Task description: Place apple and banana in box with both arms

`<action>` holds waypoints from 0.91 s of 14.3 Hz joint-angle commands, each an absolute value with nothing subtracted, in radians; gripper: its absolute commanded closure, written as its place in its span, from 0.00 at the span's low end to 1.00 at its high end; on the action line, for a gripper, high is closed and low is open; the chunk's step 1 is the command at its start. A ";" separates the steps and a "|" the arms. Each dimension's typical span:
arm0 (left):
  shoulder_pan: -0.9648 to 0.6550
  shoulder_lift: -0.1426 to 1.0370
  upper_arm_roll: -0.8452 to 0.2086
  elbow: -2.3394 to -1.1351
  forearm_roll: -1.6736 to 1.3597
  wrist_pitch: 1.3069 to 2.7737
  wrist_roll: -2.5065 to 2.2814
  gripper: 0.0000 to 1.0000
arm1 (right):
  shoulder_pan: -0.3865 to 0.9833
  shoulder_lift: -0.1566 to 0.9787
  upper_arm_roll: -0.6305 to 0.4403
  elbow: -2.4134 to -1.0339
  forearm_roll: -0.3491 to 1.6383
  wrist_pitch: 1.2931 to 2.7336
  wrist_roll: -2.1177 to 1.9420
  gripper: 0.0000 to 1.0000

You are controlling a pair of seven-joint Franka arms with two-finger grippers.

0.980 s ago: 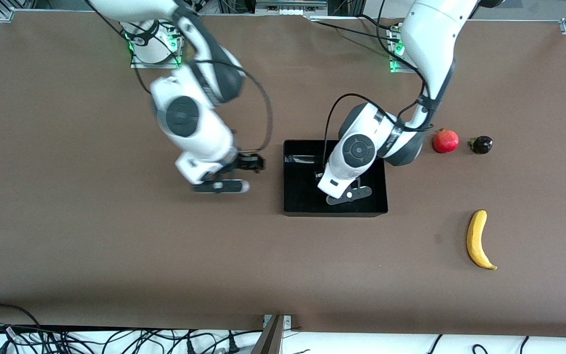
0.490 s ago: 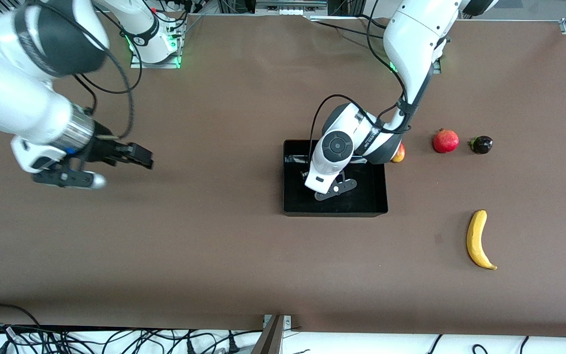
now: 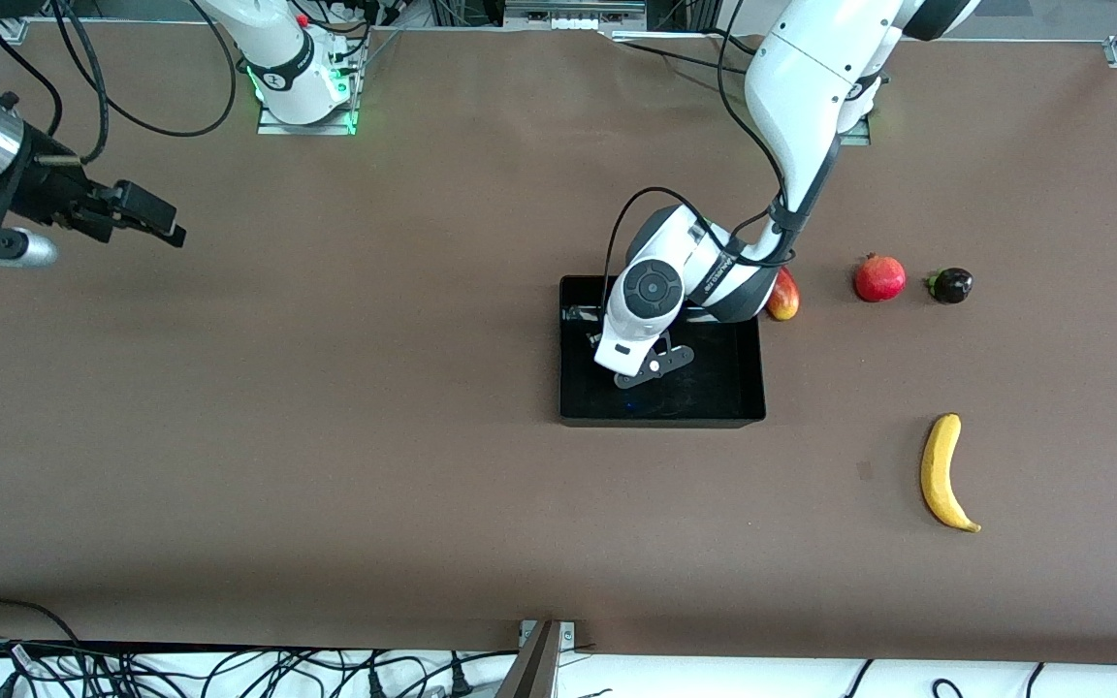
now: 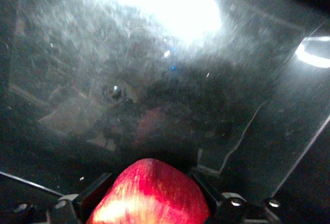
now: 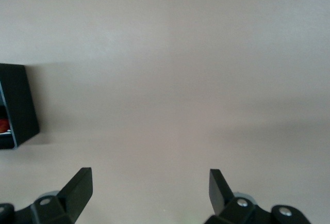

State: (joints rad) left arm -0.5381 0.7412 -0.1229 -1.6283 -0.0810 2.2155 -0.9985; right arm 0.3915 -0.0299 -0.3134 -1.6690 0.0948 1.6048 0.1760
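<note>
The front view looks down from high; the left wrist view sits close inside the box (image 3: pixel 660 415), which all 3 views share.

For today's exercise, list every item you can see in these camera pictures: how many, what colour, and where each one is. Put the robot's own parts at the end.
box: one, glossy black, mid-table.
apple: one, red with yellow streaks, held in the left pincer over the box floor.
mango: one, red-yellow, on the table beside the box, toward the left arm's end.
pomegranate: one, red, between the mango and the dark fruit.
dark fruit: one, purple-black, beside the pomegranate.
banana: one, yellow, nearer the front camera than the pomegranate.
table: one, brown.
left pincer: black, shut on the apple, inside the box.
right pincer: black, open, over bare table at the right arm's end.
</note>
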 commanded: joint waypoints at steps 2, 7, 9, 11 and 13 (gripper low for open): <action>-0.543 0.729 -0.136 -1.669 -0.081 2.230 -1.009 1.00 | 0.312 -0.074 -0.264 -1.726 0.045 1.617 0.083 0.00; -0.541 0.738 -0.150 -1.695 -0.061 2.237 -1.009 1.00 | 0.092 -0.051 -0.042 -1.701 0.005 1.623 0.054 0.00; -0.541 0.750 -0.152 -1.695 -0.055 2.237 -1.008 1.00 | 0.095 -0.048 -0.040 -1.695 0.006 1.623 0.067 0.00; -0.535 0.764 -0.153 -1.694 -0.040 2.237 -0.997 0.39 | 0.103 -0.046 -0.034 -1.689 0.006 1.628 0.075 0.00; -0.532 0.761 -0.153 -1.683 -0.040 2.227 -1.008 0.00 | 0.103 -0.040 -0.034 -1.669 0.006 1.632 0.078 0.00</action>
